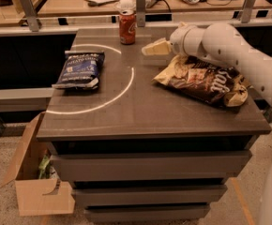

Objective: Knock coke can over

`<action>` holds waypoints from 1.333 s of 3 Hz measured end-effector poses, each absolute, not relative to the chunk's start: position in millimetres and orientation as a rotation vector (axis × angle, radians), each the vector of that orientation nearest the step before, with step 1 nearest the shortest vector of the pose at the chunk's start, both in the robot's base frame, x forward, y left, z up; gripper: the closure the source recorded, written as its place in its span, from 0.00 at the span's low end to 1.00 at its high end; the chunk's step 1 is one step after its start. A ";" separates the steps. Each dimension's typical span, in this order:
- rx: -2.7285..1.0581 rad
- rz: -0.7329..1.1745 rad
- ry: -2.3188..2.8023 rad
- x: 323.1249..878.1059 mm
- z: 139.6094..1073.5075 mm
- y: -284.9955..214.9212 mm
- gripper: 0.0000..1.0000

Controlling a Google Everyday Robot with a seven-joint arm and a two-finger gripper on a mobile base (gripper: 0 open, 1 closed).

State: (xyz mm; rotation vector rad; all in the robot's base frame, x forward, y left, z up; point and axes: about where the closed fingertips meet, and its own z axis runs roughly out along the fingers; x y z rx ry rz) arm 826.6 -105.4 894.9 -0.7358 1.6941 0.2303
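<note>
The red coke can (127, 28) stands upright near the far edge of the grey cabinet top (140, 111), left of middle. My gripper (149, 49) reaches in from the right on a white arm (230, 46), low over the top, a short way right of the can and nearer to me, apart from it. Its cream fingers (155, 47) point left toward the can.
A dark blue chip bag (80, 69) lies at the left inside a white arc painted on the top. A brown-and-yellow chip bag (204, 81) lies at the right, under my arm. A rail with metal posts (140, 6) runs behind the can. A cardboard box (35, 177) sits on the floor at the left.
</note>
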 end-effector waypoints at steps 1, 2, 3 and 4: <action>-0.714 0.256 1.677 848.8 890.7 -90.2 0.00; -0.702 0.259 1.658 873.8 891.9 -73.4 0.00; -0.688 0.285 1.638 902.4 894.9 -49.5 0.00; -0.676 0.313 1.627 916.5 895.1 -34.7 0.00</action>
